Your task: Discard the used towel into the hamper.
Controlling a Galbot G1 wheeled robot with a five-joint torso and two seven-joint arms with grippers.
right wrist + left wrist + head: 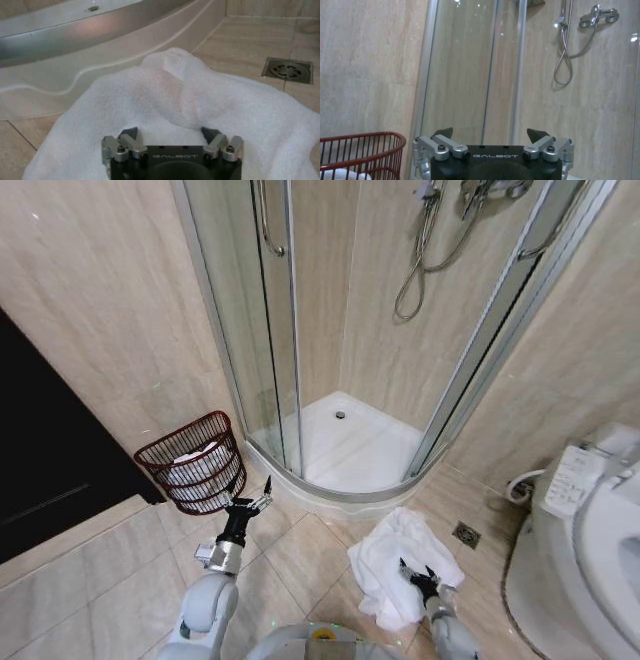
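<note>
- Two grippers up: my right gripper (417, 571) sits low over the towel (392, 558), my left gripper (250, 505) hangs just beside the hamper (196, 463).
- Right jaws spread, nothing between them; the wrist view has the towel (185, 108) right under the gripper (170, 134), a raised fold ahead of the fingertips (129, 132).
- Left jaws also spread and empty, left gripper (490, 134) pointed at the shower glass (465, 67), hamper (362, 150) rim off to its side.
- Step, my read: pick not yet made; I'm at the approach to the grasp.
- Next move needs: drop onto that fold, pinch enough cloth so it doesn't slip, then lift it free of the floor.
- Towel: white, fluffy terry, crumpled in a loose heap on the tiles, between shower base (345, 442) and toilet (600, 520). Soft, will drape and trail.
- Hamper: dark red wire, round, flared rim, open mesh; white cloth already inside. It stands by the wall, left of the shower, well apart from the towel.
- Floor drain (289, 69): round metal grate in a square frame, near the towel edge.
- Floor: glossy beige tile, slick-looking.
</note>
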